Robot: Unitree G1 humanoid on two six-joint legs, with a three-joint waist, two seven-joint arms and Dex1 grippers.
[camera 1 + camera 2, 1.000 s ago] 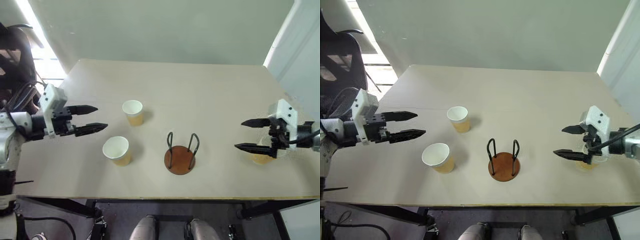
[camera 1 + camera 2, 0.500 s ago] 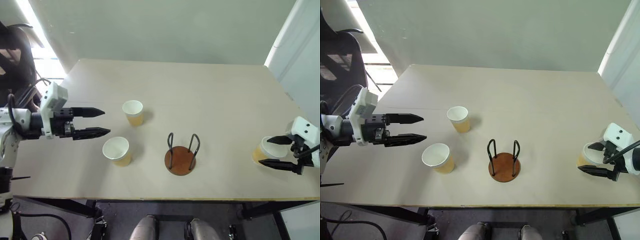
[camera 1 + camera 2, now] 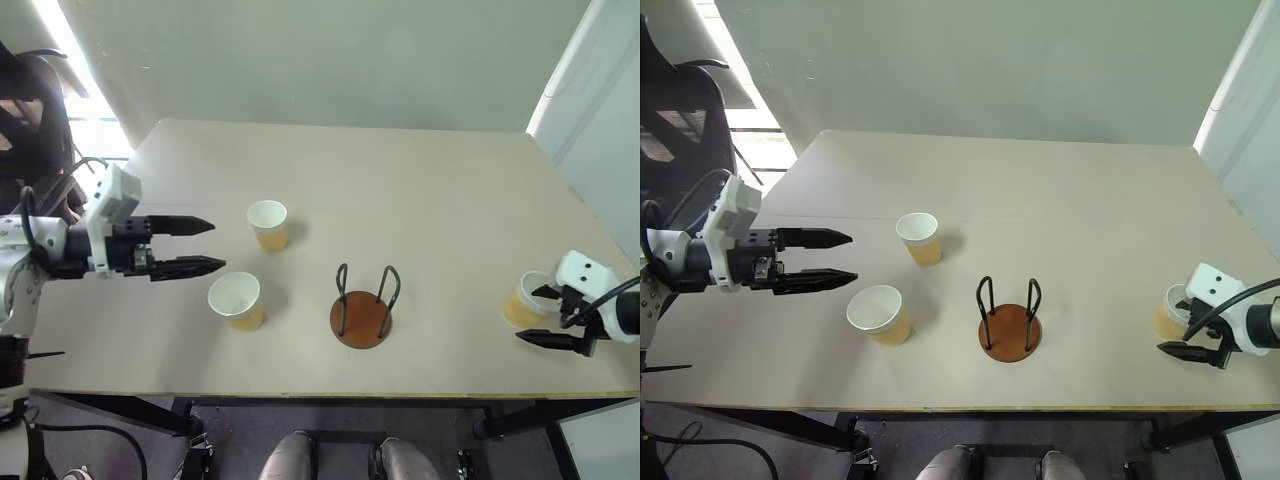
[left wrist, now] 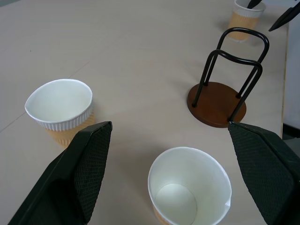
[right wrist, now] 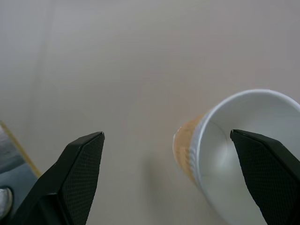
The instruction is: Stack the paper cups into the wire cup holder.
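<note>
Right gripper (image 3: 549, 316) dropped beside tapered ribbed cup (image 3: 522, 301)

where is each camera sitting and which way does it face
Head stereo pair: on the head, looking forward and down over the table; left gripper and right gripper show.
Left wrist: along open fingers at two paper cups and the wire cup holder.
Right wrist: along open fingers at the third cup.
Shared: that third cup also shows in the left wrist view.
</note>
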